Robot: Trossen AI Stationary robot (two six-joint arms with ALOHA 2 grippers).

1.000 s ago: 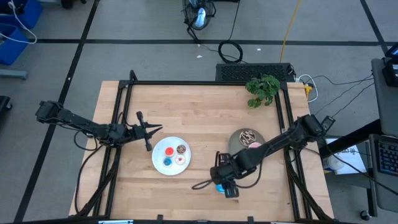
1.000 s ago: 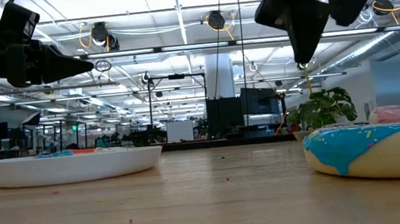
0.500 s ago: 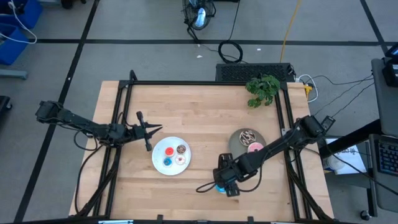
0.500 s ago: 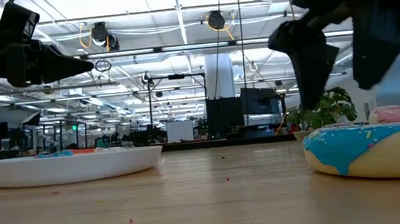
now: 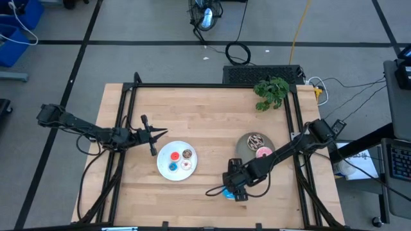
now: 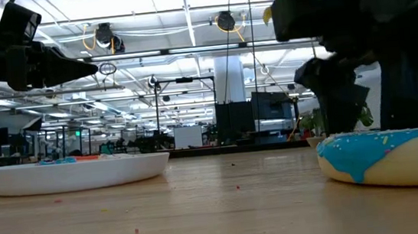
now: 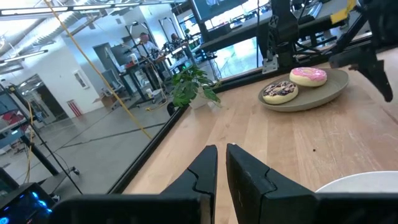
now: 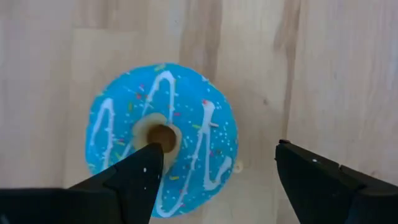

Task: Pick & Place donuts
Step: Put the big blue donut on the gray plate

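A large blue donut (image 8: 161, 140) with white icing stripes lies flat on the wooden table (image 5: 212, 122), near its front edge. The right gripper (image 8: 214, 171) hovers directly above it, fingers spread wide, one over the donut's hole and one beyond its rim, seemingly lined up for a grasp. Beyond the donut, a grey plate (image 5: 247, 142) holds pink and sprinkled donuts. Further left, the left gripper (image 7: 221, 163) waits clenched beside a white plate (image 5: 164, 154).
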